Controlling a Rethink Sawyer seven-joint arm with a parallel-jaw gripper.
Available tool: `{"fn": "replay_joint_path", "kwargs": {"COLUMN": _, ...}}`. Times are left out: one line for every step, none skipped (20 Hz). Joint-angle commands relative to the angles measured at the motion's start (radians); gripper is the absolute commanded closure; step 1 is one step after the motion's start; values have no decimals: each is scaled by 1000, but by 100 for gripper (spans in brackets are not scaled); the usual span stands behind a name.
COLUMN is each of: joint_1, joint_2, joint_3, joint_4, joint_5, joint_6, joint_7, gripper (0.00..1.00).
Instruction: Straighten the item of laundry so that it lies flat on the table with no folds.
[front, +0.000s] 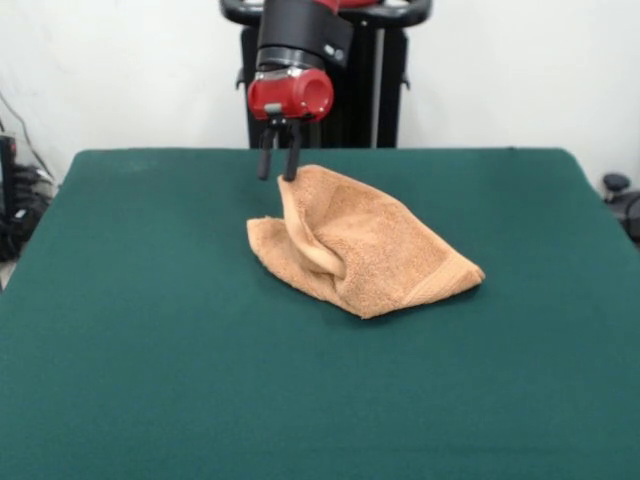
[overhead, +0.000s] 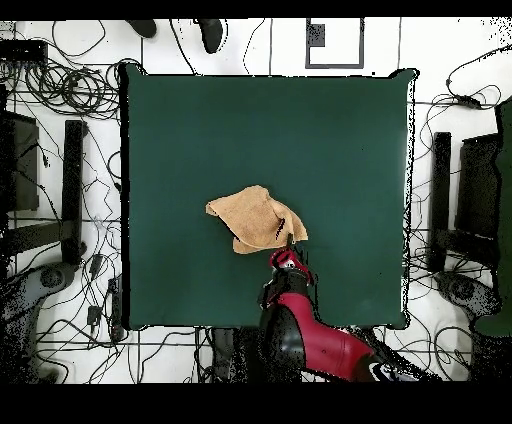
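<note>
Gripper (front: 279, 172) at towel's (front: 370, 250) raised far corner, jaws wide open, not pinching it; towel tented, folded, near middle of table (front: 150, 350)

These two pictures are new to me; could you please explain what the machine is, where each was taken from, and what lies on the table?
It is a red and black robot arm with a claw. One picture looks across the table toward the robot; the other looks straight down from above. On the green table lies one orange-tan towel, crumpled and folded over itself. The claw's two dark fingers stand wide apart at the towel's raised corner, which one finger seems to touch; they do not grip it.
</note>
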Motion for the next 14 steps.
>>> {"fn": "replay_joint_path", "kwargs": {"joint_1": 44, "joint_2": 118, "joint_3": 27, "joint_4": -100, "joint_5": -87, "joint_6": -117, "joint_7": 65, "gripper": 0}}
{"fn": "replay_joint_path", "kwargs": {"joint_1": 47, "joint_2": 120, "joint_3": 24, "joint_4": -103, "joint_5": -91, "joint_6": -131, "joint_7": 66, "gripper": 0}}
{"fn": "replay_joint_path", "kwargs": {"joint_1": 40, "joint_2": 120, "joint_3": 31, "joint_4": -110, "joint_5": -113, "joint_6": -138, "joint_7": 68, "gripper": 0}}
{"fn": "replay_joint_path", "kwargs": {"joint_1": 37, "joint_2": 123, "joint_3": 35, "joint_4": -115, "joint_5": -125, "joint_6": -138, "joint_7": 71, "gripper": 0}}
{"fn": "replay_joint_path", "kwargs": {"joint_1": 29, "joint_2": 125, "joint_3": 45, "joint_4": -121, "joint_5": -144, "joint_6": -132, "joint_7": 76, "gripper": 0}}
{"fn": "replay_joint_path", "kwargs": {"joint_1": 27, "joint_2": 125, "joint_3": 51, "joint_4": -121, "joint_5": -154, "joint_6": -130, "joint_7": 80, "gripper": 0}}
{"fn": "replay_joint_path", "kwargs": {"joint_1": 24, "joint_2": 125, "joint_3": 56, "joint_4": -121, "joint_5": -164, "joint_6": -128, "joint_7": 84, "gripper": 0}}
{"fn": "replay_joint_path", "kwargs": {"joint_1": 27, "joint_2": 120, "joint_3": 55, "joint_4": -114, "joint_5": -165, "joint_6": -126, "joint_7": 87, "gripper": 0}}
{"fn": "replay_joint_path", "kwargs": {"joint_1": 32, "joint_2": 106, "joint_3": 56, "joint_4": -94, "joint_5": -162, "joint_6": -117, "joint_7": 95, "gripper": 0}}
{"fn": "replay_joint_path", "kwargs": {"joint_1": 39, "joint_2": 96, "joint_3": 52, "joint_4": -81, "joint_5": -155, "joint_6": -119, "joint_7": 100, "gripper": 0}}
{"fn": "replay_joint_path", "kwargs": {"joint_1": 47, "joint_2": 75, "joint_3": 47, "joint_4": -61, "joint_5": -144, "joint_6": -108, "joint_7": 105, "gripper": 0}}
{"fn": "replay_joint_path", "kwargs": {"joint_1": 49, "joint_2": 65, "joint_3": 47, "joint_4": -52, "joint_5": -141, "joint_6": -98, "joint_7": 107, "gripper": 0}}
{"fn": "replay_joint_path", "kwargs": {"joint_1": 48, "joint_2": 55, "joint_3": 50, "joint_4": -49, "joint_5": -141, "joint_6": -81, "joint_7": 109, "gripper": 0}}
{"fn": "replay_joint_path", "kwargs": {"joint_1": 47, "joint_2": 54, "joint_3": 51, "joint_4": -49, "joint_5": -142, "joint_6": -79, "joint_7": 111, "gripper": 0}}
